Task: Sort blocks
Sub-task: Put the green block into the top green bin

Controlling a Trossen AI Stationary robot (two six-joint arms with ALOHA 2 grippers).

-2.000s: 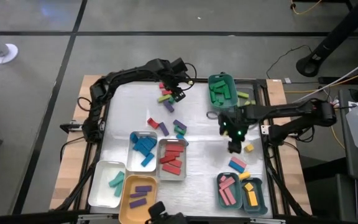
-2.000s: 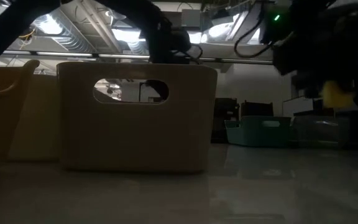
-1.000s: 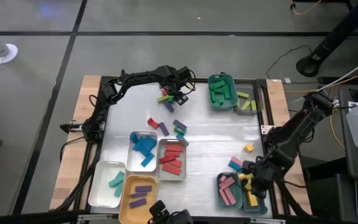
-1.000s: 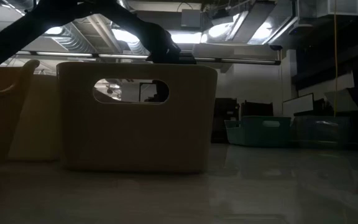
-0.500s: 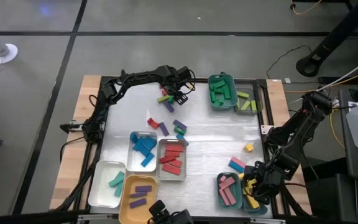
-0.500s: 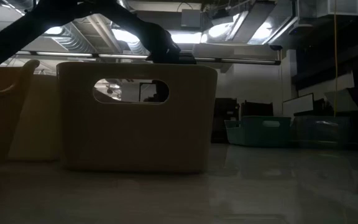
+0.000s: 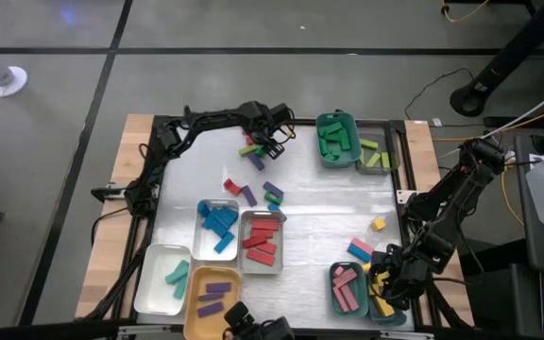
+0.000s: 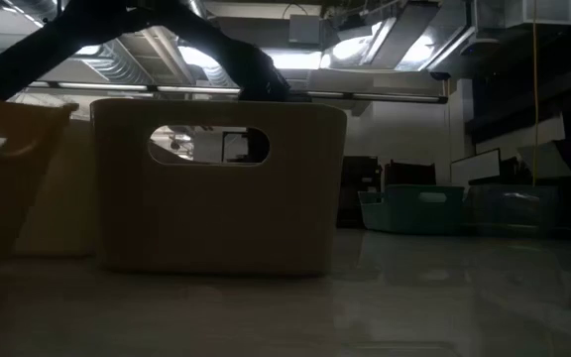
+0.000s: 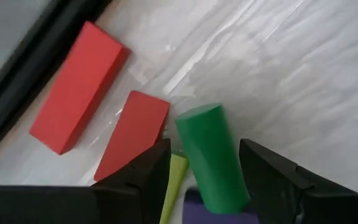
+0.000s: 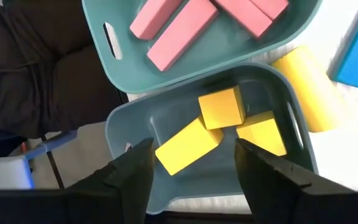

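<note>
Jaws of the left gripper (image 9: 197, 186) stand open around a green block (image 9: 211, 158) at upper centre; the right gripper (image 10: 191, 171), open and empty, hangs over yellow blocks (image 10: 188, 145) in their tray (image 10: 129, 124), lower right. Blocks look light, stiff, smooth: grip the long flat sides.

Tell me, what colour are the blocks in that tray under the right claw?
Yellow blocks, clearest in the right wrist view.
</note>
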